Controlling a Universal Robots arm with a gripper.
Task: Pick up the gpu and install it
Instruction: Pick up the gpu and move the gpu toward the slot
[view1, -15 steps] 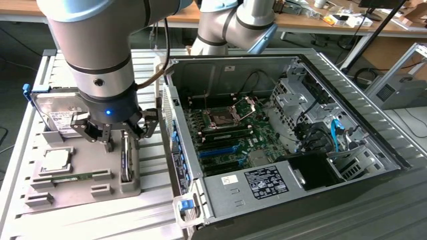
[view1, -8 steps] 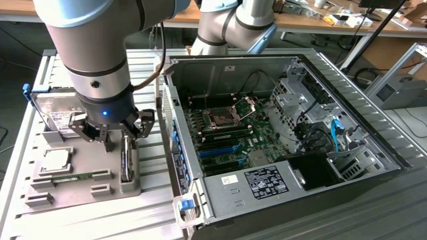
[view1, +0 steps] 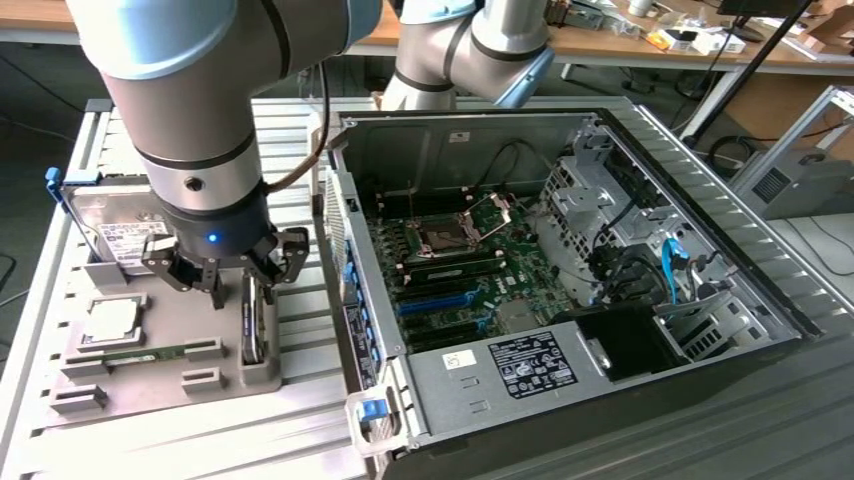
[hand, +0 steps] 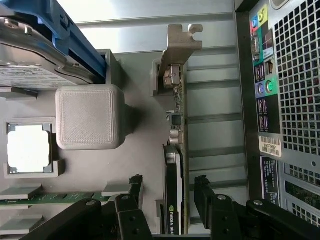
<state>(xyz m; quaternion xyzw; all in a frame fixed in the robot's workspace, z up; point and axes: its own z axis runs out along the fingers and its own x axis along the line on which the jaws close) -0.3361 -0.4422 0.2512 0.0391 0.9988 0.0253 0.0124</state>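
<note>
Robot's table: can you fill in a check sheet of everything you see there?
Surface: slatted metal table, gray holder tray on it.
Job's things: gpu standing on edge in the tray; open computer case beside it.
Clutter: hard drive, processor chip, memory stick in the tray.
Gripper: gripper open, straddling the gpu.
Cables: blue cable and black cables inside the case.
Surroundings: wooden bench with small parts behind.

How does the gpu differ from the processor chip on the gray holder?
The gpu stands on its edge, while the processor chip lies flat. The gpu is long with a metal bracket; the chip is square and silver. Both sit on the gray holder.
</note>
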